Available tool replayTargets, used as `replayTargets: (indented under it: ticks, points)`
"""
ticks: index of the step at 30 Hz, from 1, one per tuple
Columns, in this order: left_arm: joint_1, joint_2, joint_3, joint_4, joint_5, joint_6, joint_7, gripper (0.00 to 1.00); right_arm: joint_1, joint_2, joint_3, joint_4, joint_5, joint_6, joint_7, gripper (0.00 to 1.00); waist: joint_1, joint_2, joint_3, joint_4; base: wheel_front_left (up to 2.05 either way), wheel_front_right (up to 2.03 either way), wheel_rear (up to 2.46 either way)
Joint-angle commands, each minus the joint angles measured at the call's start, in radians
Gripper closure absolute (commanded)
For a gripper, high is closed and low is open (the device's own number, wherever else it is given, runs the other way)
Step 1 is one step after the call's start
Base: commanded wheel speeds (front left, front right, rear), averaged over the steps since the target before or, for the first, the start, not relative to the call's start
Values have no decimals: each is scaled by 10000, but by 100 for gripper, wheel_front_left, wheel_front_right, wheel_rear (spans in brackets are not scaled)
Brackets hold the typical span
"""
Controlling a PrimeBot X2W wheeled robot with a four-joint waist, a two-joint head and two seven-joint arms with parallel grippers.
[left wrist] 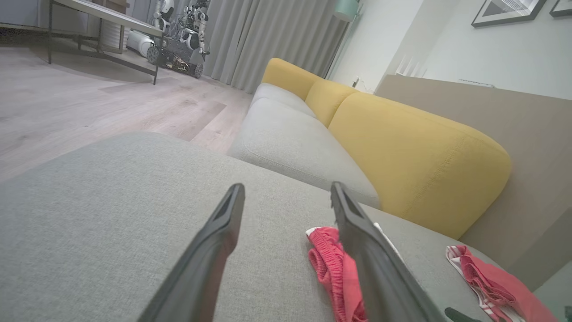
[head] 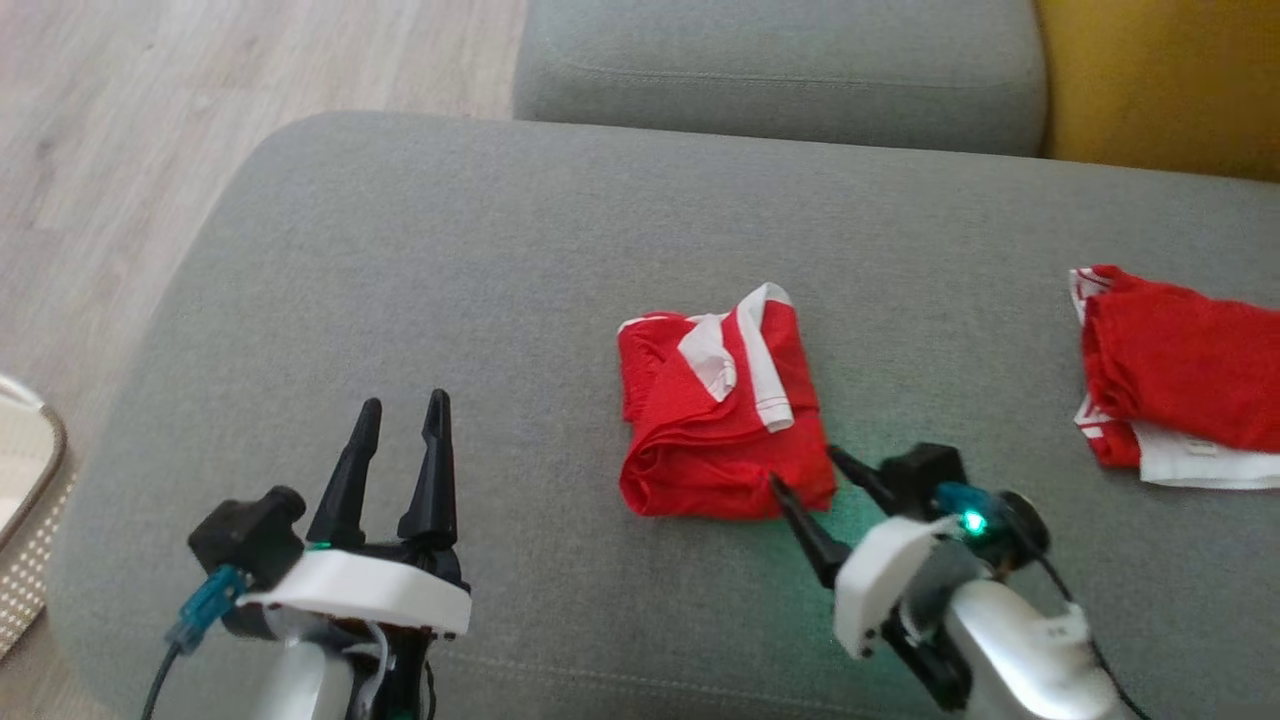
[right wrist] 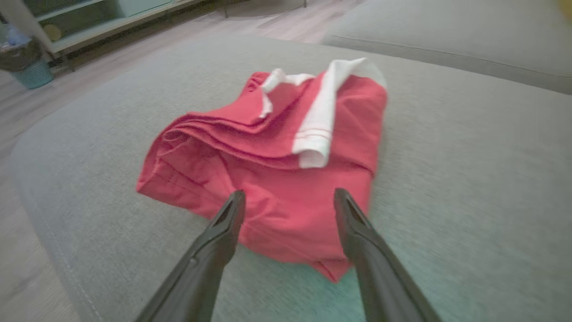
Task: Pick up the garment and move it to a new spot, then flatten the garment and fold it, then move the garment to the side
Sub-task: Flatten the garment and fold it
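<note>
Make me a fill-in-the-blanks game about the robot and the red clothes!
The folded garment is red with ____ trim.
The right gripper points at it, jaws ____.
The sofa cushion under it is the colour ____.
A second red garment lies to the robot's ____.
Missing words: white, open, grey, right.

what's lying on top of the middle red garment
A white band of the garment itself lies folded across its red top. The layers beneath are covered, and so is the cushion under it.
</note>
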Motion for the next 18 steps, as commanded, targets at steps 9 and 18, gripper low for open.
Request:
replayTargets:
  ticks: [9, 18]
  points:
    - [-305, 31, 416, -631, 85, -21, -78, 0, 1143, -220, -2570, -2605, -1295, -7, -555, 0, 0, 0, -135, -469, 0, 0, 0]
    - [-98, 31, 122, -728, 30, -5, -78, 0, 2264, 393, -4377, -4081, -2834, -7, -1353, 0, 0, 0, -139, -561, 0, 0, 0]
